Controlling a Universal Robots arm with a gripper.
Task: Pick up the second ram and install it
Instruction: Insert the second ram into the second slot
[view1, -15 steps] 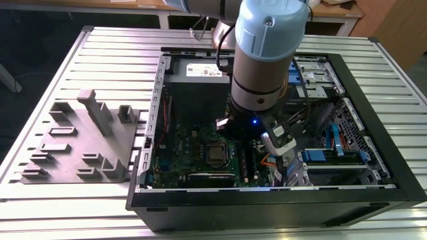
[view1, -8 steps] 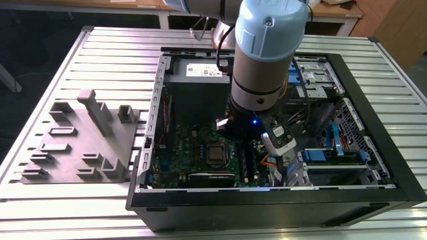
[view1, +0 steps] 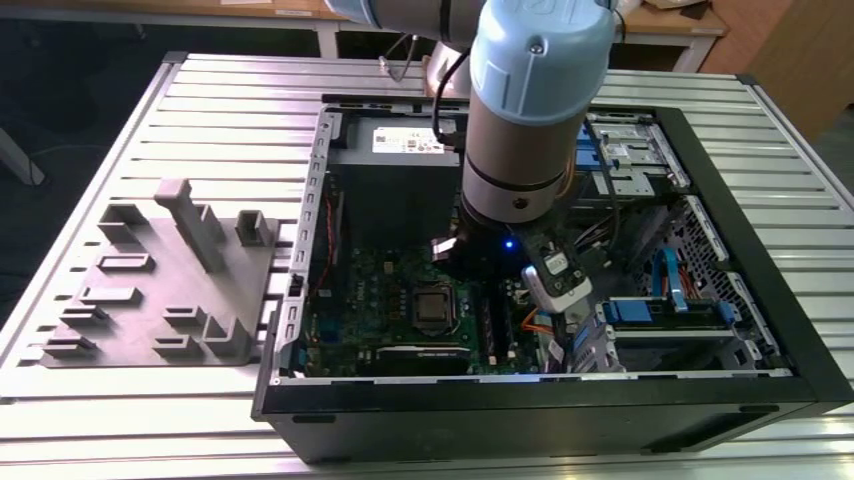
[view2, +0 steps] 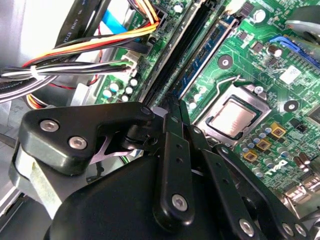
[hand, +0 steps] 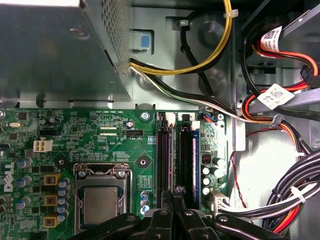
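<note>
I see the gripper (hand: 175, 200) low over the motherboard (hand: 100, 135) at lower centre of the first wrist view, clenched above the second ram (hand: 196, 167) seated in its slot.

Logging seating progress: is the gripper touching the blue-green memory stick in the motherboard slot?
Cannot tell. In both wrist views the gripper ends over the slot rails beside the memory stick, but its own black body hides any contact or gap.
</note>
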